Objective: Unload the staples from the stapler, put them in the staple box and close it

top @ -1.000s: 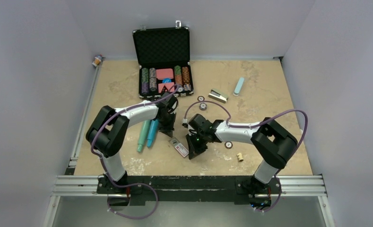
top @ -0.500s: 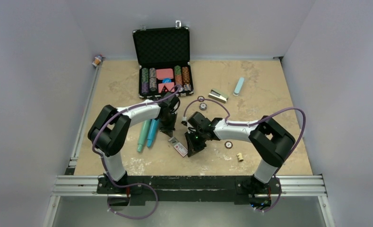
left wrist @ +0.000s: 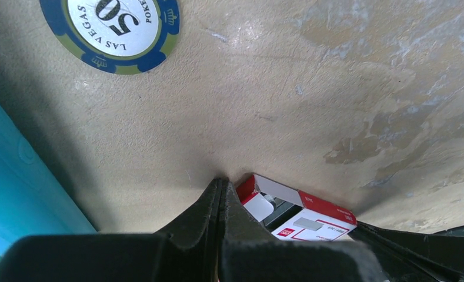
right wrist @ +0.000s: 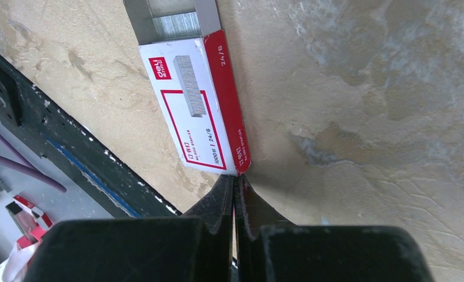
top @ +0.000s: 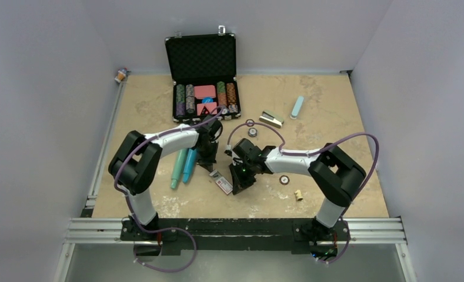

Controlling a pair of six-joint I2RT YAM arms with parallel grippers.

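A red-and-white staple box (top: 222, 183) lies on the table between my two grippers. Its tray is slid out at the far end, and a silver-grey strip of staples (right wrist: 173, 24) lies in it. My left gripper (top: 209, 166) is shut, with its tips on the table against the box's open end (left wrist: 276, 202). My right gripper (top: 236, 188) is shut, with its tips touching the box's closed near corner (right wrist: 241, 167). Neither holds anything I can see. The stapler (top: 271, 118), pale green and cream, lies far off at the back right, with a pale blue piece (top: 297, 107) beside it.
An open black poker chip case (top: 204, 88) stands at the back. Two teal tube-shaped objects (top: 183, 165) lie left of my left gripper. Loose poker chips (top: 284, 180) lie around, one near my left fingers (left wrist: 110, 26). A small cork-like piece (top: 299, 194) lies at the right.
My right gripper has barely moved and is still at the box's near end. My left gripper has shifted slightly. Both stay shut.
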